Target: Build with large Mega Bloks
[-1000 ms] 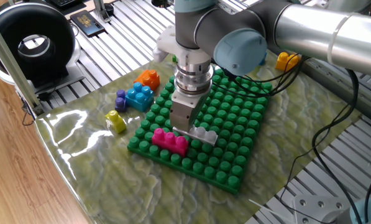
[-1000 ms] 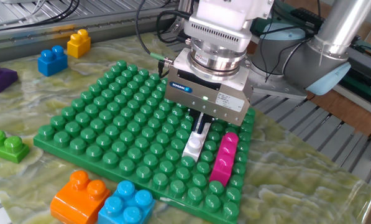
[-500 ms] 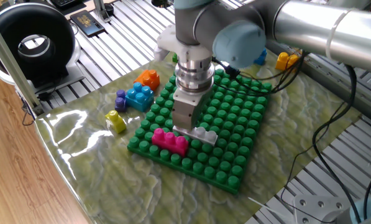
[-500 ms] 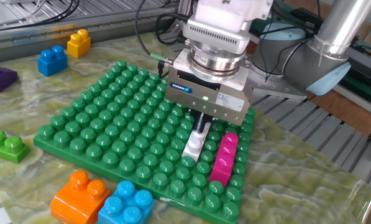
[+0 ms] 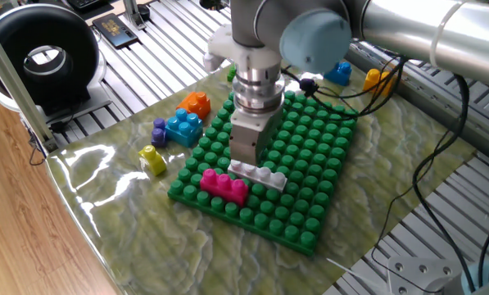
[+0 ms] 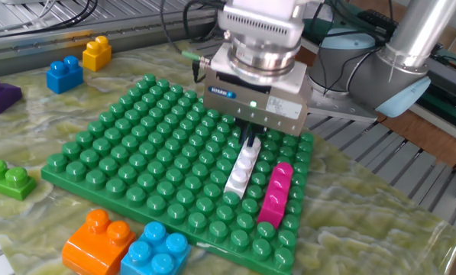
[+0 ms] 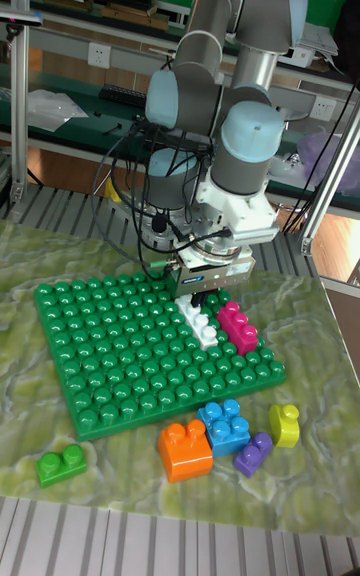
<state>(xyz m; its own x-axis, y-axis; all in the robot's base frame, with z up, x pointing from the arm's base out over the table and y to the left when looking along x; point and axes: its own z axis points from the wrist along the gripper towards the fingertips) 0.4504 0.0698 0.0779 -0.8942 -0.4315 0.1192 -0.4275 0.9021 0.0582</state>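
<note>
The gripper [image 6: 250, 142] hung just above the seated white brick [image 6: 243, 169], its opening unclear; next, probably another brick.

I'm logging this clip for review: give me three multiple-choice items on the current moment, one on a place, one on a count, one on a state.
1. Where does the white-grey plastic brick sit?
A. on the green studded baseplate, beside the magenta plastic brick
B. on the marbled cloth by the orange brick
C. on top of the yellow brick

2. How many bricks stand on the baseplate?
A. none
B. two
C. five

3. What is the gripper doing?
A. carrying the magenta brick high in the air
B. parked away from the baseplate
C. low over the far end of the white-grey brick

Key: 1 A, the other fixed view shows the two bricks side by side on the plate; 2 B, only these two are on the studs, the rest lie on the cloth; 3 C, its body hangs right above that brick, though the fingertips are too hidden to tell its grip.
</note>
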